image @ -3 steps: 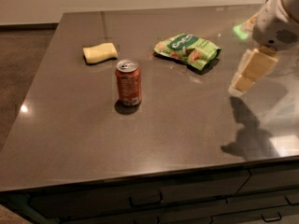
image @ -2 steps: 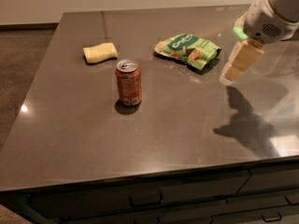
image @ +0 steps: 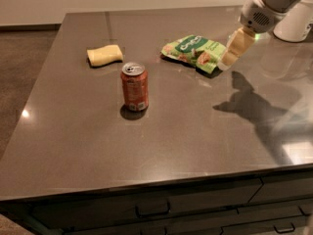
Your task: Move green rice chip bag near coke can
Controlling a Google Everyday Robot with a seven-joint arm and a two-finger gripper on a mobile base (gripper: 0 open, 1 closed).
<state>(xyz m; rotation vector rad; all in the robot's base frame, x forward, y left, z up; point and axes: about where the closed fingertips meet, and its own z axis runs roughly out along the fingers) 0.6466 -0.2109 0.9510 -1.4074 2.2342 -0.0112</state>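
Note:
The green rice chip bag [image: 194, 53] lies flat on the dark countertop [image: 98, 146], right of centre toward the back. The coke can [image: 134, 86] stands upright in the middle, left of and nearer than the bag. My gripper [image: 230, 56] hangs from the white arm at the upper right. Its pale fingers point down and left, just at the bag's right edge and well above the counter. It holds nothing that I can see.
A pale yellow sponge-like block [image: 104, 55] lies at the back left of the can. The counter's front edge runs above drawers with handles [image: 152, 210]. The arm's shadow [image: 249, 104] falls on the counter's right side.
The gripper has moved left and toward the back, from the counter's right side to the bag's right edge. The bag, can and sponge have not moved.

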